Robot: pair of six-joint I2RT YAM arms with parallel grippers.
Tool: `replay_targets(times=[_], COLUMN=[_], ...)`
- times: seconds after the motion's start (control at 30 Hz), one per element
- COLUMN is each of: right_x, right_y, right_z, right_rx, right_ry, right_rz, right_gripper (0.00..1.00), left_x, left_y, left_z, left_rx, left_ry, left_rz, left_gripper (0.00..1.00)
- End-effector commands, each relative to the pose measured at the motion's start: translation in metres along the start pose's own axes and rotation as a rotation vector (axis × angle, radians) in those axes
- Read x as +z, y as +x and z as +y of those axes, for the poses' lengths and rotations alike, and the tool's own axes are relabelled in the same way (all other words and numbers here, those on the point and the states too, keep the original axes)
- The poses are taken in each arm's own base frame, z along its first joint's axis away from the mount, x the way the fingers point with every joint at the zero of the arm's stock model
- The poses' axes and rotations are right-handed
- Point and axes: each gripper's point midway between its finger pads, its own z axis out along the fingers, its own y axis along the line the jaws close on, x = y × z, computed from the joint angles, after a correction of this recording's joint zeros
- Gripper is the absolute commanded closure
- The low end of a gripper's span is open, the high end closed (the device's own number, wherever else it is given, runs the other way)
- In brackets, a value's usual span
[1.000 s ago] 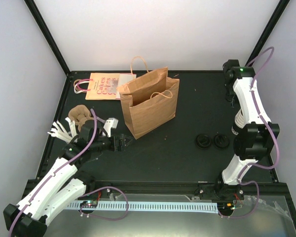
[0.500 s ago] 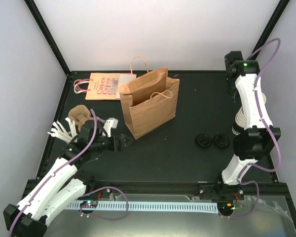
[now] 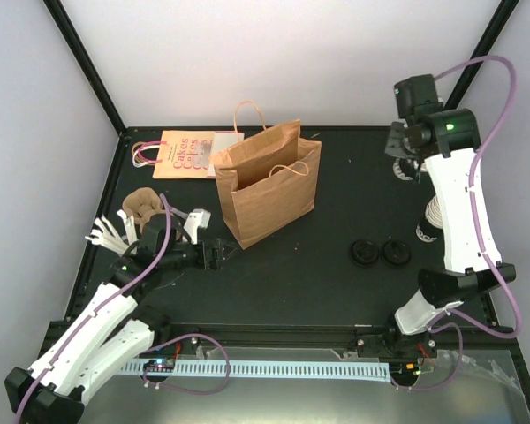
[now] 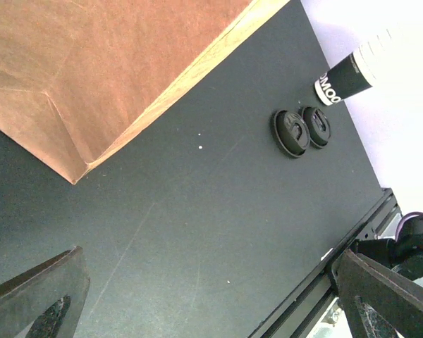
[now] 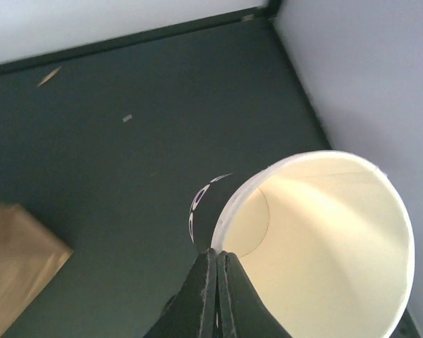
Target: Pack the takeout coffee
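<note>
Bright, even light from above fills every view, and shadows barely show on the matte black table (image 3: pixel 336 291). The paper cup (image 5: pixel 324 239) glows nearly overexposed inside, while the left gripper fingers (image 4: pixel 28 292), close to the lens, look dark and soft-edged.

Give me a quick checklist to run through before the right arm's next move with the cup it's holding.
1. Grip: ok. The right gripper is pinched shut on the wall of the cup at its rim.
2. Lid on: not ok. The cup is open and looks empty.
3. Lids at hand: ok. Two black lids lie on the table, apart from the brown bag.
4. Bag ready: ok. It stands upright with its mouth open.
5. Other arm free: ok. The left gripper is open and empty near the bag's corner.
6. Single cup, not two nested: cannot tell.
</note>
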Motion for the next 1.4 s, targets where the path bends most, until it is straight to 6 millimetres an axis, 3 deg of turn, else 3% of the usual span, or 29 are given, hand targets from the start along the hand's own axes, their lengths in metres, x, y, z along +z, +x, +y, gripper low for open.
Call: replay_targets(times=[0.0,0.1,0.33,0.47,0.63,0.8,0.97,1.37], right_x=[-0.018,-0.018,0.000,-0.009,-0.024,-0.042,-0.045,-0.032], right_y=[0.032,0.065,0.167,0.220,0.263,0.290,0.307,0.331], right_z=[0.058,0.081,0.114,0.137,0.159,0.186,0.205,0.218], right_rx=[-0.146,-0.237,-0.380,-0.454,-0.555,-0.673,-0.744,-0.839], right_ry=[-0.194,-0.201,-0.319,-0.452,-0.515,-0.540,-0.547,-0.453], right_rz=[0.053,0.078,0.210,0.250,0.264,0.232,0.208,0.152], right_gripper=[0.99,0.99,0.99,0.99,0.99,0.99,0.99,0.99], left_x=[-0.010,-0.013,-0.017,-0.018,-0.017,-0.015,-0.016,-0.017], left_y=[-0.012,-0.012,-0.006,-0.003,-0.001,-0.001,-0.002,-0.001], left_z=[-0.016,-0.016,-0.011,-0.006,-0.004,-0.002,-0.002,0.000], left_rx=[0.025,0.028,0.024,0.018,0.015,0.018,0.029,0.029], left_ry=[0.035,0.034,0.024,0.019,0.019,0.018,0.008,-0.001], left_rz=[-0.042,-0.049,-0.078,-0.091,-0.098,-0.099,-0.102,-0.109], left_gripper=[0.01,0.01,0.01,0.01,0.01,0.01,0.01,0.01])
